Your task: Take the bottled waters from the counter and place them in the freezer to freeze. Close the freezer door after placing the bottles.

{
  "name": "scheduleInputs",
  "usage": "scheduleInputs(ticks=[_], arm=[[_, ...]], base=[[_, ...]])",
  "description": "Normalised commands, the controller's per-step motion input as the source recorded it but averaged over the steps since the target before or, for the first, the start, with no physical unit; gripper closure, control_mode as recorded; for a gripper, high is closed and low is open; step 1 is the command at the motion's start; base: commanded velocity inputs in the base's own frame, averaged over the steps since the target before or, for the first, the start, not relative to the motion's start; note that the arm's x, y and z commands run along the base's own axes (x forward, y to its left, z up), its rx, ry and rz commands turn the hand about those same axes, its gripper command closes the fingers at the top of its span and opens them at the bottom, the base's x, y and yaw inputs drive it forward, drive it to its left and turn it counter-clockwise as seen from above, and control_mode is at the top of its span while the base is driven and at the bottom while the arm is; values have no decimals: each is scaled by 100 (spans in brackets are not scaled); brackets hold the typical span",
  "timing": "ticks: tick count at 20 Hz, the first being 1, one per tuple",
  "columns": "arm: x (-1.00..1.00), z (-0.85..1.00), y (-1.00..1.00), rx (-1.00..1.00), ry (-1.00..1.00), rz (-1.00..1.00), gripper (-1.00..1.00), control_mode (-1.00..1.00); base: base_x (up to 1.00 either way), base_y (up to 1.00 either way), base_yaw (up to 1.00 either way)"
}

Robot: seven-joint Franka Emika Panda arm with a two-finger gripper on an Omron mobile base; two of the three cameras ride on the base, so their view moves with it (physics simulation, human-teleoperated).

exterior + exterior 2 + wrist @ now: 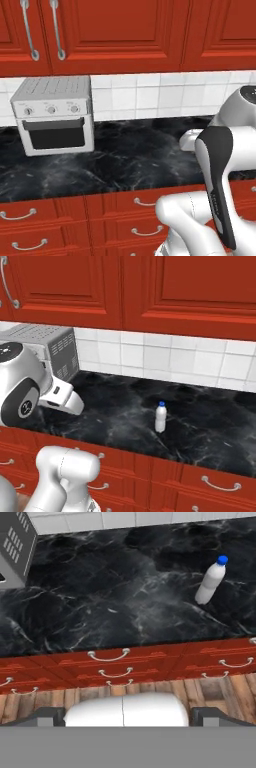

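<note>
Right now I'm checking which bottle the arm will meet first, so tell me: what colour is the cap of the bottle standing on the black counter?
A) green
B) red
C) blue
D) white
C: the bottled water stands upright on the black counter with a blue cap on its whitish body, also plain in the hand view.

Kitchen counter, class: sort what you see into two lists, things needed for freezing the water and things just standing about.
Needed for the job:
- blue-capped bottle, upright
- counter it stands on
- gripper, open, holding nothing

Just there:
- toaster oven
- red wall cupboards
- red drawers
- white wall tiles
</note>
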Motion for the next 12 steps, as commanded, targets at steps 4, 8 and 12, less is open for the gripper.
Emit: scheduleInputs(ticks=[4,8,12], arm=[[0,0,0,0,0,0,-100,100],[0,0,0,0,0,0,-100,100],[0,0,0,0,0,0,-100,100]], base=[[11,-22,13],[0,-5,-18],[0,1,-36]])
